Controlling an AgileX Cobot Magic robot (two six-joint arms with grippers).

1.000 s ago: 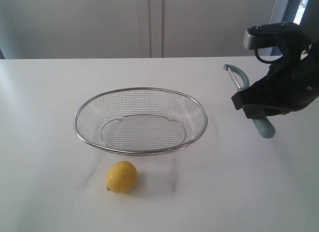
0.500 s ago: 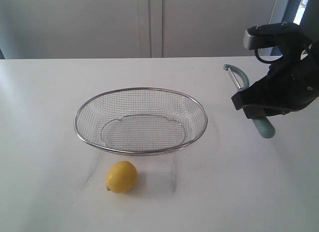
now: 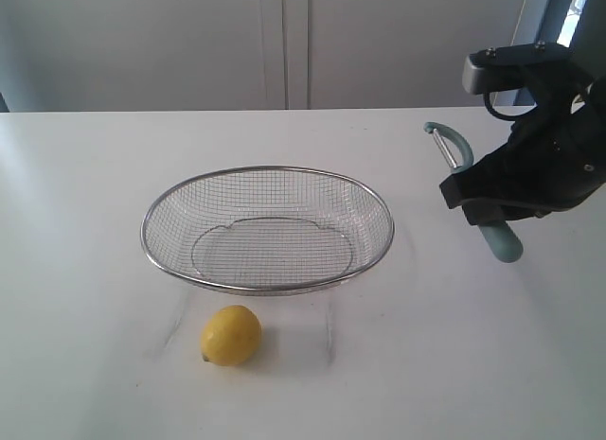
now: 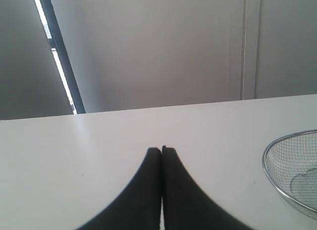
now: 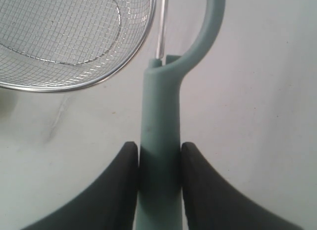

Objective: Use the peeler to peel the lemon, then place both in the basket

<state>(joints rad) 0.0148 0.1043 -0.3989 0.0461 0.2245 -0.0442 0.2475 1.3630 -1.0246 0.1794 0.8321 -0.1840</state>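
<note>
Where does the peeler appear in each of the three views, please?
Exterior view: the peeler is at the far right, its middle hidden behind the right hand.
Left wrist view: not in it.
Right wrist view: the peeler fills the centre, its handle clamped between the hand's fingers.
Shared landmark: the basket, beside the peeler, also shows in the left wrist view and the right wrist view.
</note>
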